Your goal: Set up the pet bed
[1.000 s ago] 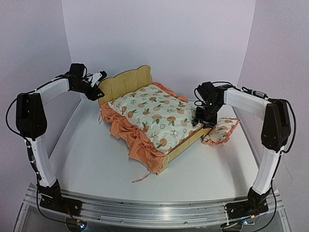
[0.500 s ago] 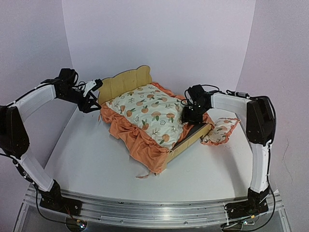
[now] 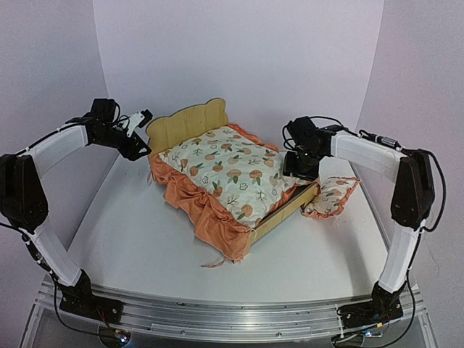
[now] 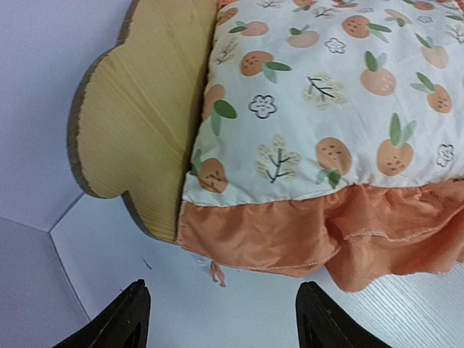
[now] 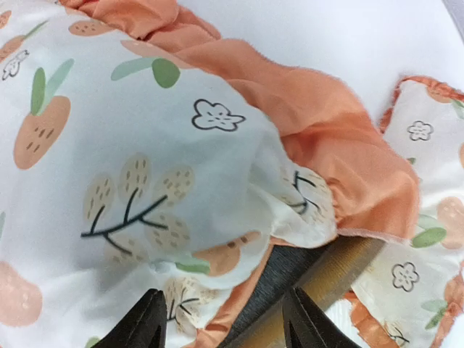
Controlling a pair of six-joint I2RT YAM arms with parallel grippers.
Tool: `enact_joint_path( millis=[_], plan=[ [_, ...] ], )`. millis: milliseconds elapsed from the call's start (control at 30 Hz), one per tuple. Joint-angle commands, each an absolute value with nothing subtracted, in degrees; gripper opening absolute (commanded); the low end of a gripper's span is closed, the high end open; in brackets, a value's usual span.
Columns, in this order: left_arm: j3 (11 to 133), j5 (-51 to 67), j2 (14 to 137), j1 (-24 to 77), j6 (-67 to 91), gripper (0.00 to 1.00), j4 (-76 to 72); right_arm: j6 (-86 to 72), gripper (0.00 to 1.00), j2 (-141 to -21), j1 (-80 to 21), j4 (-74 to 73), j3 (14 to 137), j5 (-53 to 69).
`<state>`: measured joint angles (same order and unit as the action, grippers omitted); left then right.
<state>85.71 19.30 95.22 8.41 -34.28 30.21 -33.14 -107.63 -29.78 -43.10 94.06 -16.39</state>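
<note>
Pet bed (image 3: 190, 125) sits mid-counter, set diagonally: headboard toward 11 o'clock, foot toward 5 o'clock; frame is pale plywood with visible grain, and the headboard has a scalloped top edge with rounded ear bumps; a strip of dark grey fabric base (image 5: 288, 270) shows along the 3 o'clock side rail, where the covering is pulled back.

Mattress cushion (image 3: 232, 170) lies in the frame; cream cloth printed with orange fruit, green leaves and small outlined flowers; soft, puffed; its gathered orange ruffle (image 3: 199, 203) spills over the 9 o'clock side and the foot onto the counter.

Small matching pillow (image 3: 332, 196) lies flat on the counter, just beside the bed's 3 o'clock rail.

Counter (image 3: 138, 239) is smooth, matte white; pale lilac walls (image 3: 239, 58) close it in on three sides; an aluminium rail (image 3: 232, 315) runs along the near edge.

Left tool (image 4: 217, 319): jaws wide apart, nothing between them, above bare counter by the headboard corner.

Right tool (image 5: 225, 322): jaws apart, gripping nothing, above the cushion's 3 o'clock edge.
</note>
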Motion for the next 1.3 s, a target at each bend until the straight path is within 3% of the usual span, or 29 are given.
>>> enact_joint_path(
  millis=[0,167,633,1000,1067,1167,1267],
  plan=[
    [91.3,12.6,97.6,8.1,-31.0,0.73,25.3,-37.2,0.58,-103.0,-29.8,-48.0,89.5,-23.4],
    [93.8,12.8,99.1,8.1,-31.3,0.73,24.8,-39.3,0.60,-107.8,-28.9,-48.0,92.1,-16.3],
    [94.8,11.2,98.1,7.9,-32.8,0.77,24.4,-40.9,0.55,-115.1,-27.3,-47.9,90.8,-13.1],
    [94.2,12.8,97.3,8.0,-32.4,0.77,24.9,-40.0,0.58,-111.4,-27.2,-51.6,85.6,-17.9],
    [94.1,12.9,97.4,7.9,-32.1,0.77,24.7,-39.6,0.48,-112.2,-27.1,-51.4,86.8,-16.9],
    [94.7,13.3,97.1,8.0,-31.2,0.77,25.2,-38.6,0.22,-113.4,-27.1,-51.1,88.4,-13.9],
    [96.6,16.9,95.9,8.0,-30.3,0.77,27.5,-35.9,0.12,-112.0,-27.1,-47.9,86.5,-9.6]
  ],
)
